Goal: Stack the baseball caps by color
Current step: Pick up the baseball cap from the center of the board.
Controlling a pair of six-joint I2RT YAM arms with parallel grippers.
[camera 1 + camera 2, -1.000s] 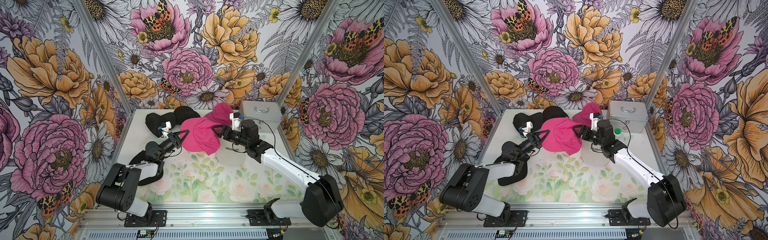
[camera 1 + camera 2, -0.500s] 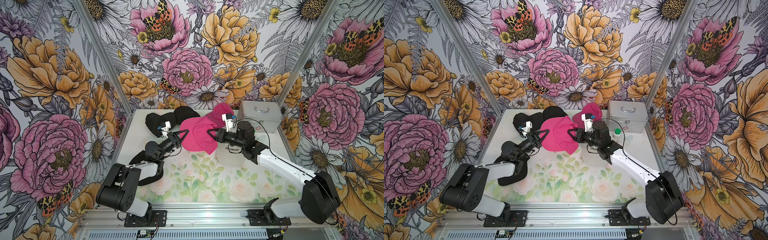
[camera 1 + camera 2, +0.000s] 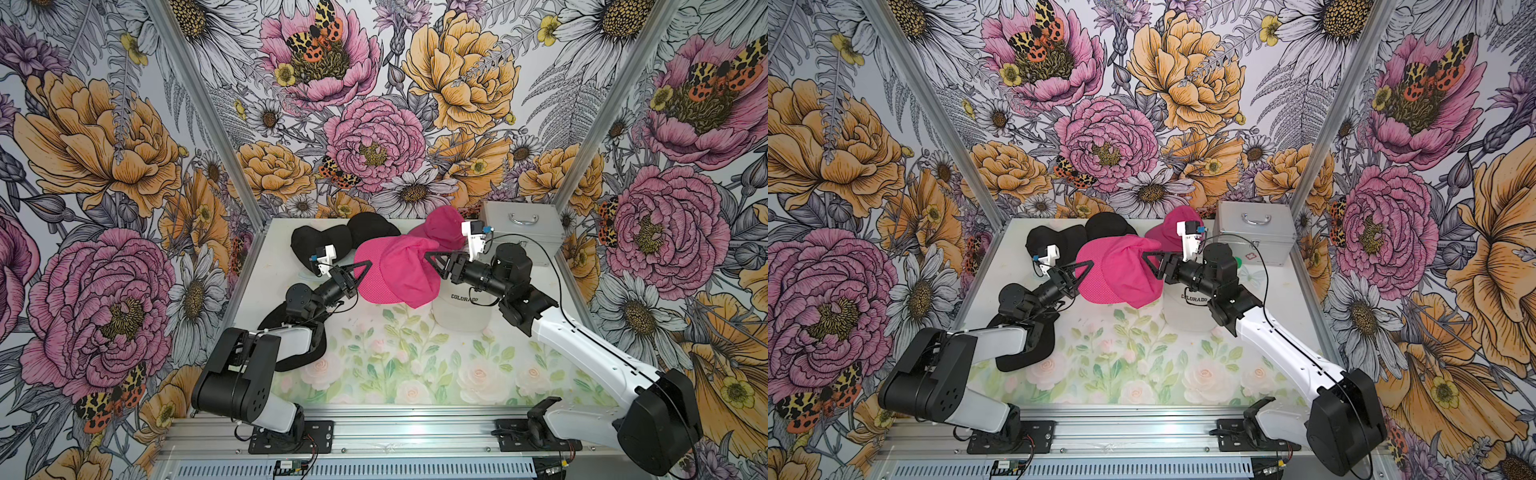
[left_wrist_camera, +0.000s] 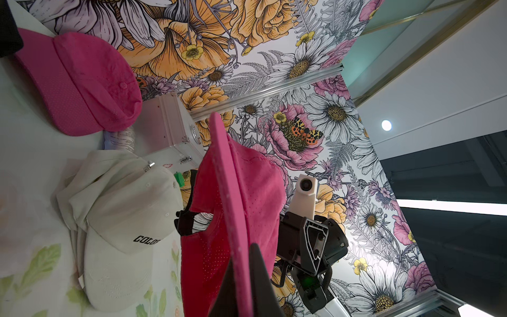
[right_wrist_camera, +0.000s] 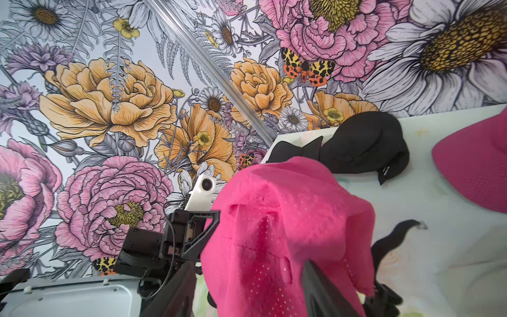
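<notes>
In both top views we see a pink cap (image 3: 397, 276) hanging above the table (image 3: 415, 370), its brim pinched in the left gripper (image 3: 365, 266), the right gripper (image 3: 430, 257) at its crown. The left wrist view shows us those jaws clamped on the brim edge. In the right wrist view, the jaws stand apart, straddling the crown fabric.

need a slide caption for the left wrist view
Left gripper shut on the brim of a raised hot pink cap; a cream COLORADO cap and a second pink cap lie on the table.
</notes>
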